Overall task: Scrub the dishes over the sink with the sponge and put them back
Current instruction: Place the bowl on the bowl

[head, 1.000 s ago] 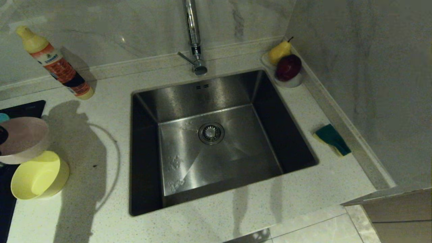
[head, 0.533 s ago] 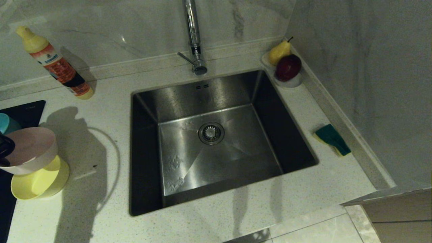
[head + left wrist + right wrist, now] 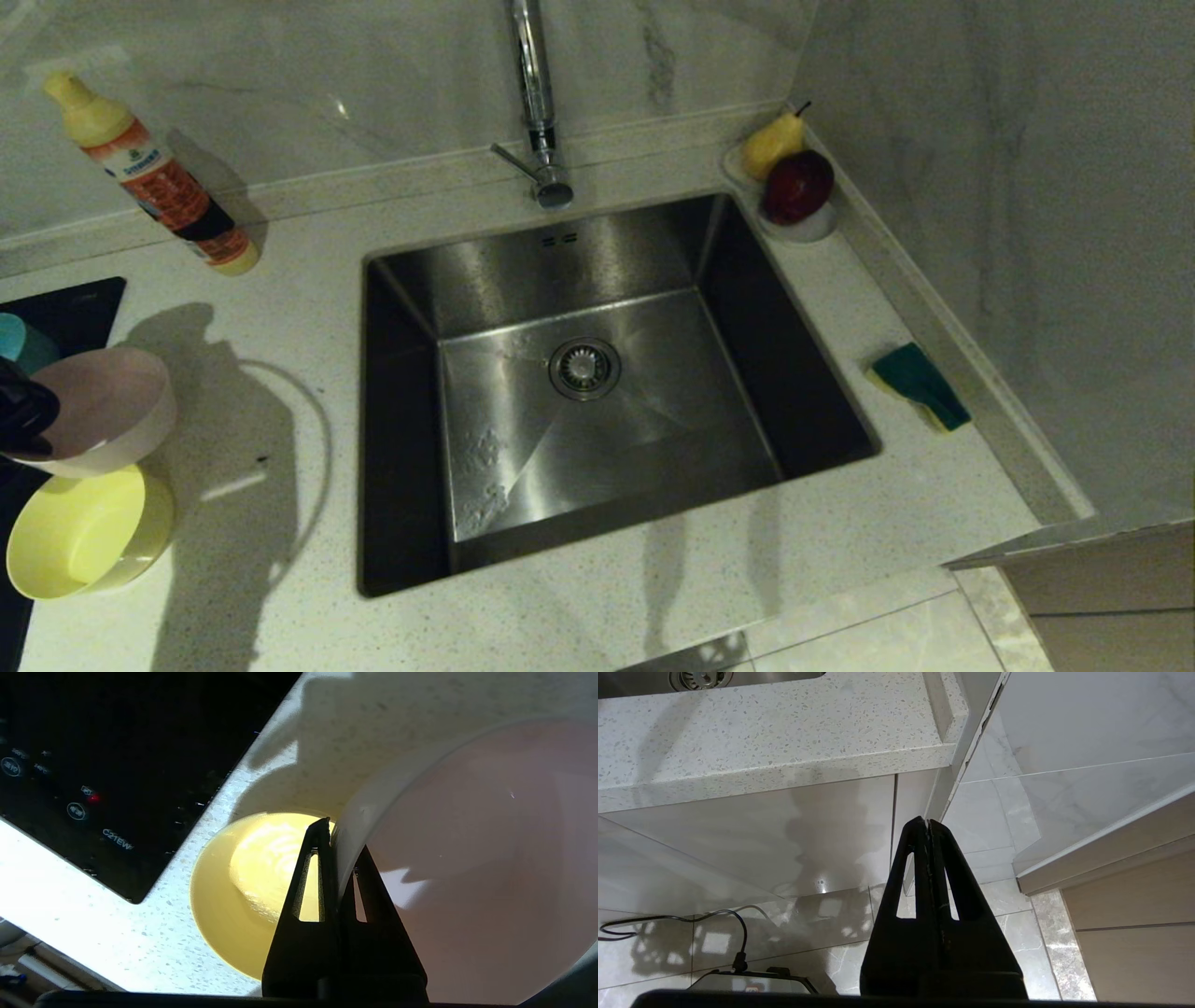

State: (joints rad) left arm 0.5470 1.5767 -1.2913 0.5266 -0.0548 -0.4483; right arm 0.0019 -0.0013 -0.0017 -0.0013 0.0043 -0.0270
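My left gripper [image 3: 334, 835] is shut on the rim of the pale pink bowl [image 3: 490, 858], one finger inside and one outside. At the far left of the head view, the pink bowl [image 3: 112, 401] hangs above the counter in that gripper [image 3: 23, 415]. The yellow bowl [image 3: 79, 546] lies below it near the counter's front, and a light blue bowl [image 3: 19, 341] peeks in behind. The sponge [image 3: 920, 385], green side up, lies on the counter right of the sink [image 3: 607, 252]. My right gripper [image 3: 927, 823] is shut and empty, parked out past the counter's front edge.
A detergent bottle [image 3: 154, 177] stands by the back wall at left. The black stove top [image 3: 65, 303] lies beside the bowls. The tap [image 3: 534, 93] rises behind the sink. A white dish with a pear and an apple [image 3: 794, 177] stands in the back right corner.
The pink bowl has moved right toward the sink in my left gripper. The yellow bowl has shifted toward the front left and lies flatter. The blue bowl has come further into view.
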